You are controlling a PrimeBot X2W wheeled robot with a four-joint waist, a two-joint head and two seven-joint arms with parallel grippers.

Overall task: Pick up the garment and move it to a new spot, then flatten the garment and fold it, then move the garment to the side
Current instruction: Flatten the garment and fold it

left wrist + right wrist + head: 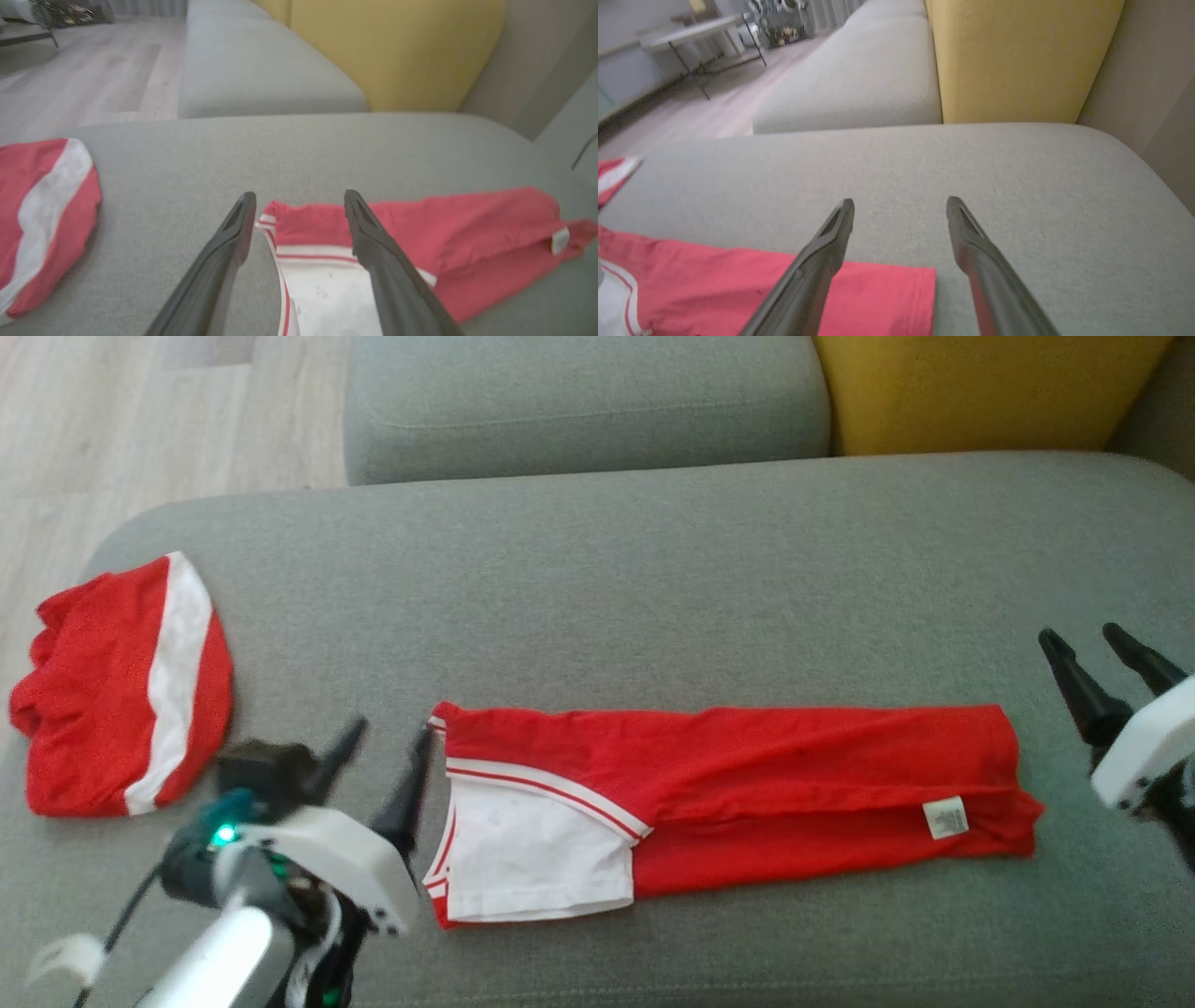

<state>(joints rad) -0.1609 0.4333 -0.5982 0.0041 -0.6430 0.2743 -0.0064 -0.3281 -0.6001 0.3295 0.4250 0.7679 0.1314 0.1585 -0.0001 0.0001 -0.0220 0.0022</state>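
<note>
I'm seeing the red and white shirt (747, 775) lying folded into a long strip on the grey sofa seat (607, 597). My left gripper (392, 731) is hovering wide open at its white-panelled end, gripping nothing. My right gripper (1078, 635) is standing wide open and empty just beyond the labelled end. Another folded red and white garment (121, 691) is sitting well apart on the left
</note>
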